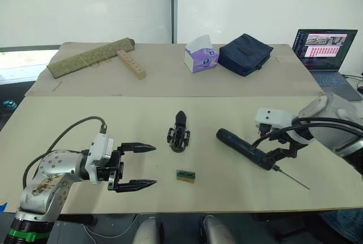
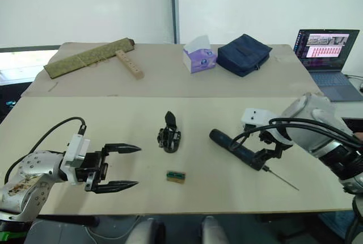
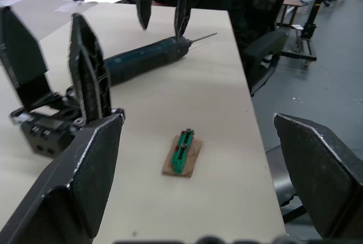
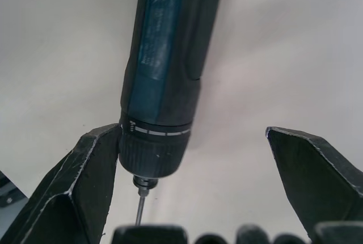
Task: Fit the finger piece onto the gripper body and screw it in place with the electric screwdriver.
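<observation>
The gripper body [image 1: 178, 135] stands mid-table, black with a chunky base. Two pointed black fingers [image 3: 86, 65] rise from it in the left wrist view; I cannot tell whether one is the finger piece. The electric screwdriver [image 1: 244, 148] lies flat to its right, its thin bit [image 1: 295, 180] pointing to the front right. My right gripper [image 1: 274, 152] is open and straddles the screwdriver's collar [image 4: 154, 150]. One finger [image 4: 93, 176] touches the collar and the other stands apart. My left gripper [image 1: 153, 165] hovers open, front left of the gripper body, holding nothing.
A small green-and-tan block [image 1: 185, 175] lies in front of the gripper body. At the back are a green mat [image 1: 91, 57], a wooden strip with holes [image 1: 131, 64], a tissue box [image 1: 200, 55], a dark blue bag [image 1: 245, 54] and a laptop [image 1: 326, 51].
</observation>
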